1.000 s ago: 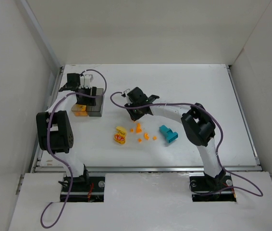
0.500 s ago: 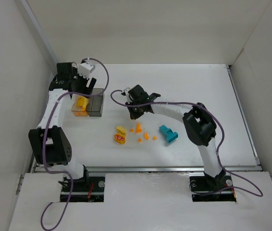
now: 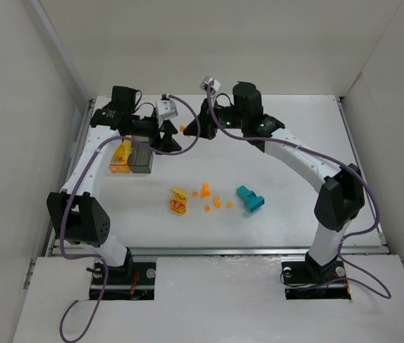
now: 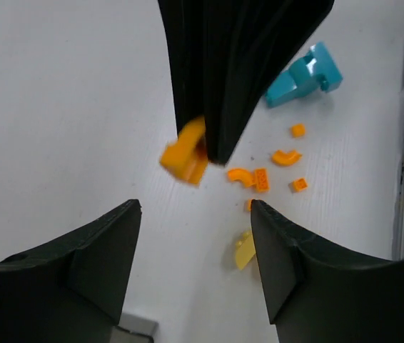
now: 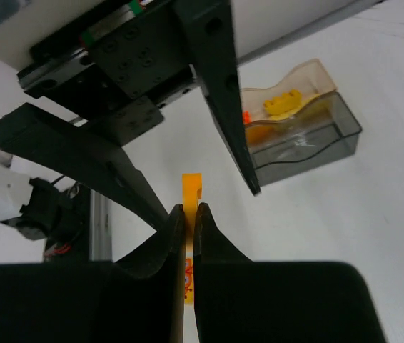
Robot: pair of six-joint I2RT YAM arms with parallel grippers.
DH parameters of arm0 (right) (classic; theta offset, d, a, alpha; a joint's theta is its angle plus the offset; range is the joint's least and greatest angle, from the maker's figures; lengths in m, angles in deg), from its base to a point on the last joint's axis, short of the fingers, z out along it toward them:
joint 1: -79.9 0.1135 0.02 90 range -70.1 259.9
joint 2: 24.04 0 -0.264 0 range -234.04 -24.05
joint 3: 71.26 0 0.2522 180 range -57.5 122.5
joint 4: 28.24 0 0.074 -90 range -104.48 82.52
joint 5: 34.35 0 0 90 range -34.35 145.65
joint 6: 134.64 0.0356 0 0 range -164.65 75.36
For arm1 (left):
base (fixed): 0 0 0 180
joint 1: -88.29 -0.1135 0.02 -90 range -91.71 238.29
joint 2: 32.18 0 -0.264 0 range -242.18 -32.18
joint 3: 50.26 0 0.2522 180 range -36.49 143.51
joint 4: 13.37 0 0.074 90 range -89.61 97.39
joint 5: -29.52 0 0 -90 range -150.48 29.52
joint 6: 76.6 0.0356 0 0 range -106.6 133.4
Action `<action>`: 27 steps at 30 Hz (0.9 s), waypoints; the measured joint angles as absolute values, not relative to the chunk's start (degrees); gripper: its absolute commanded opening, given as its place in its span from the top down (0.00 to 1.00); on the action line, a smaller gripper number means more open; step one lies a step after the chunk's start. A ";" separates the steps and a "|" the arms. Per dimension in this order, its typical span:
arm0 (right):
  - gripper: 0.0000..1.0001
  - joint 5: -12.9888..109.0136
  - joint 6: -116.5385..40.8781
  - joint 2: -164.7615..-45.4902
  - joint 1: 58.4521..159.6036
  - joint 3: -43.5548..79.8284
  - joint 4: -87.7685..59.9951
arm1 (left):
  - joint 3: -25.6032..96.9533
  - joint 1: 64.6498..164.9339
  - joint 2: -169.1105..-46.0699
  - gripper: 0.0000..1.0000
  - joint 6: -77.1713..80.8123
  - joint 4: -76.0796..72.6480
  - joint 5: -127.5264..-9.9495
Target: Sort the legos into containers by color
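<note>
since a second ago my right arm has risen almost straight up, and my left arm has turned away from the boxes to face it.

my right gripper (image 5: 189, 213) is pinched tight on a small orange piece (image 4: 185, 153). the piece pokes out past the fingertips, and its long side runs on along the line of the fingers. my left gripper (image 4: 195, 207) is spread fairly wide with nothing in it. seen from its own wrist, the piece hangs straight ahead of the gap, slightly to one side of centre, and beyond the fingertips rather than between them.

so this looks like a hand-over. the left needs to go forward along its own axis until the piece sits between the fingers, with the right holding firm until then.

the amber box (image 3: 120, 161), which already has yellow-orange pieces in it, is just beside my left gripper and touches the grey box (image 3: 142, 160). my left arm is clearly the nearer one for the drop.

the teal block (image 3: 250, 199), the yellow piece with red marks (image 3: 179, 202) and the orange bits (image 3: 213, 200) lie on the table, well apart from both grippers.
</note>
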State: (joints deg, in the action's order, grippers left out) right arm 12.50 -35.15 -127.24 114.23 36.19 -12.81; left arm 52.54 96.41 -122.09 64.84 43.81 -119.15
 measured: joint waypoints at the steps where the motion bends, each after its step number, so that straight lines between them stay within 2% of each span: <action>1: 1.00 11.05 -35.24 -127.33 114.66 36.19 -13.09 | 52.61 97.20 -122.38 0.45 64.84 44.22 -120.24; 3: 1.00 8.93 -35.74 -127.59 115.19 36.02 -13.38 | 52.89 97.70 -122.84 0.53 64.73 44.72 -121.67; 12: 1.00 5.70 -38.19 -127.59 114.95 32.32 -14.54 | 56.30 97.11 -124.13 0.68 67.51 48.72 -123.83; 22: 1.00 5.48 -39.28 -127.59 115.36 30.79 -14.51 | 56.65 98.20 -124.30 0.70 71.83 52.96 -126.47; 25: 1.00 5.44 -39.30 -127.59 115.65 30.79 -14.51 | 56.67 98.53 -124.37 0.79 72.16 53.49 -126.67; 27: 1.00 5.42 -39.69 -127.61 115.78 30.79 -14.49 | 57.00 98.55 -124.65 0.90 72.32 54.10 -126.80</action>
